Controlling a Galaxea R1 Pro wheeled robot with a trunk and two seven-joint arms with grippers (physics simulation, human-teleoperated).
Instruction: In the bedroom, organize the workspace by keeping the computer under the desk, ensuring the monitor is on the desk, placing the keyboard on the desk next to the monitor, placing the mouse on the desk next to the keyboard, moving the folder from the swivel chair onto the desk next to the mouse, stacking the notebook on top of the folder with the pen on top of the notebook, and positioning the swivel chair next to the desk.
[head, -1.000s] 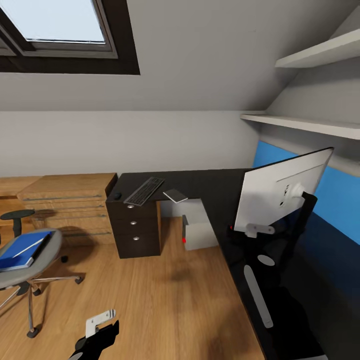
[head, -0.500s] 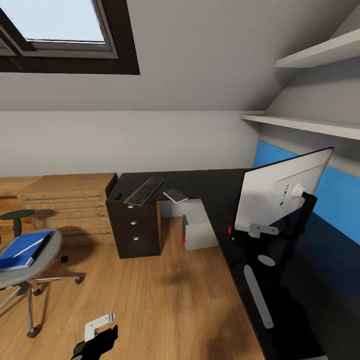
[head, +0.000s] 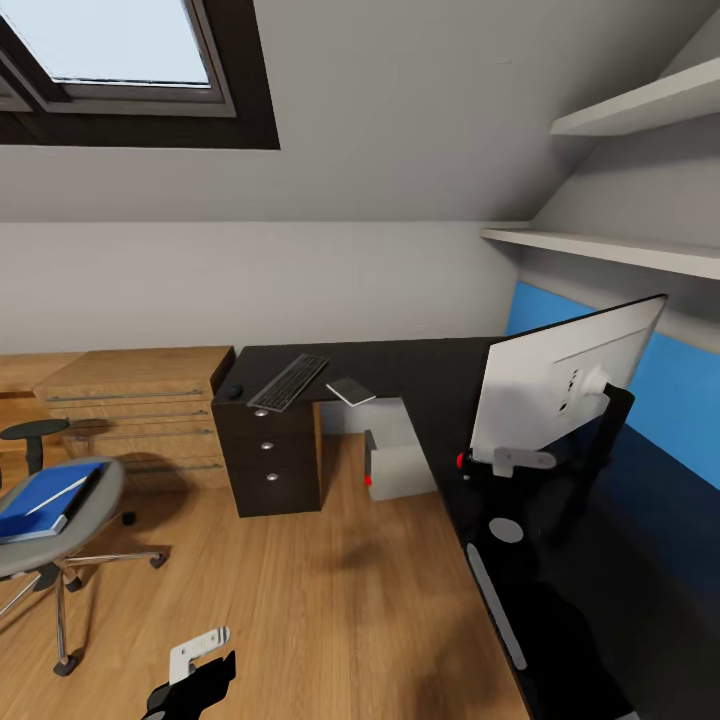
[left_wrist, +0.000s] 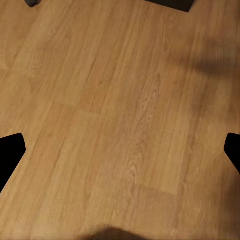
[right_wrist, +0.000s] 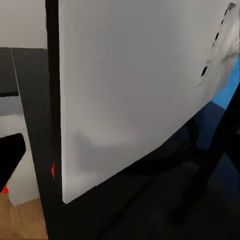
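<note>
Your right gripper (head: 512, 462) sits at the monitor's (head: 560, 385) lower edge on the desk (head: 420, 375); its grip cannot be determined. Your left gripper (left_wrist: 120, 150) hangs spread over the floor (head: 300, 580). The folder (head: 45, 498) lies on the swivel chair (head: 60, 530).

Keyboard (head: 288, 382) and mouse (head: 234, 392) on desk (head: 420, 375), computer (head: 398, 466) beneath, folder (head: 42, 498) seemingly on swivel chair (head: 52, 520) leftward.

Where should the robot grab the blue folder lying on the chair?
Probably the long edge of the flat bright-blue folder nearest the grey swivel chair's front, coming from above. It lies flat on the seat, so only its thin edges offer a hand's fingers something to pinch.
</note>
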